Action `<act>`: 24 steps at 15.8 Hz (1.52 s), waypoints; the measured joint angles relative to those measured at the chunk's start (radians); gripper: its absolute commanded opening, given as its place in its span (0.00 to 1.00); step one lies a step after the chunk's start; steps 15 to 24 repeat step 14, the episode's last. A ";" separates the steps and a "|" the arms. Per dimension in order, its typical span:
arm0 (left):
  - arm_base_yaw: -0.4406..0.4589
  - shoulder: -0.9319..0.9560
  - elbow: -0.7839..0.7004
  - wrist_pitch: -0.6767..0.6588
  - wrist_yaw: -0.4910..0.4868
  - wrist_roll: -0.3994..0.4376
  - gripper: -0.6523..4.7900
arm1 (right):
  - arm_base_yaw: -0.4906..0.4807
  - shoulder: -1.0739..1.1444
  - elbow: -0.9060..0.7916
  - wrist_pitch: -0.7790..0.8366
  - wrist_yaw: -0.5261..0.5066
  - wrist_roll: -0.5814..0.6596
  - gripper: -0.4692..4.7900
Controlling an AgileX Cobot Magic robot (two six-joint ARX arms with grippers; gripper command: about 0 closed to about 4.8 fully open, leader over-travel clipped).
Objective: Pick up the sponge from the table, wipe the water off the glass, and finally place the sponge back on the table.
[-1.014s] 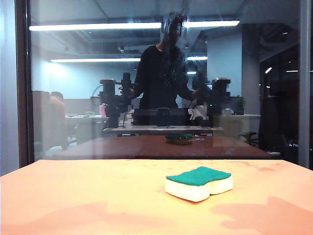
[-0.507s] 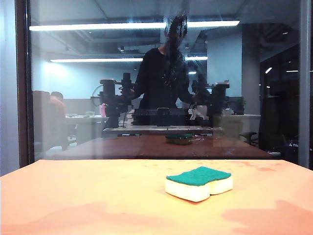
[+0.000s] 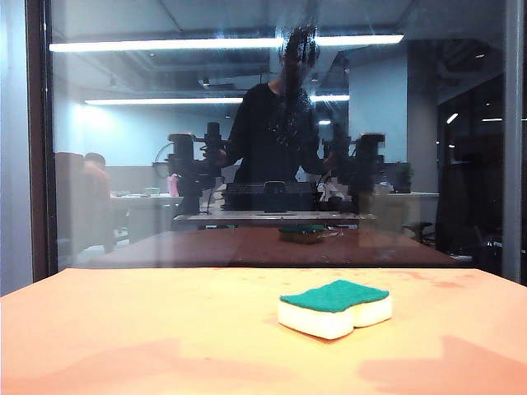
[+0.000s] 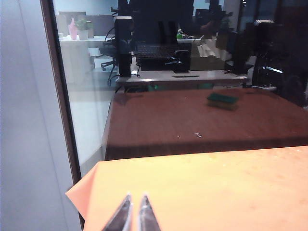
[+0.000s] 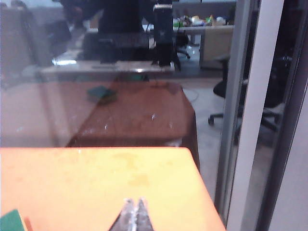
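- Sponge [image 3: 334, 308] lies flat on the orange table [image 3: 132, 329], green scouring face up, right of centre, near side of the glass [image 3: 148, 164].
- Water [image 3: 295, 49] shows as whitish streaks and droplets high on the pane, about centre.
- Left gripper [image 4: 134, 214]: fingertips nearly together, closed, empty, well above the table's near-left part by the dark frame [image 4: 60, 91].
- Right gripper [image 5: 134, 215]: closed, holding nothing, over the near-right table; a sponge corner [image 5: 12, 221] sits well to its left.
- Neither gripper touches the sponge.
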 measured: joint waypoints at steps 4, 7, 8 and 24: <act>0.000 0.000 0.000 -0.003 0.000 0.000 0.17 | 0.000 -0.037 0.000 0.002 0.000 0.000 0.08; 0.000 0.000 0.000 -0.020 0.000 0.000 0.17 | 0.000 -0.037 0.000 0.001 0.000 0.000 0.08; 0.000 0.000 0.000 -0.020 0.000 0.000 0.17 | 0.000 -0.037 0.000 0.001 0.000 0.000 0.08; 0.000 0.000 0.000 -0.020 0.000 0.000 0.17 | 0.000 -0.037 0.000 0.001 0.000 0.000 0.08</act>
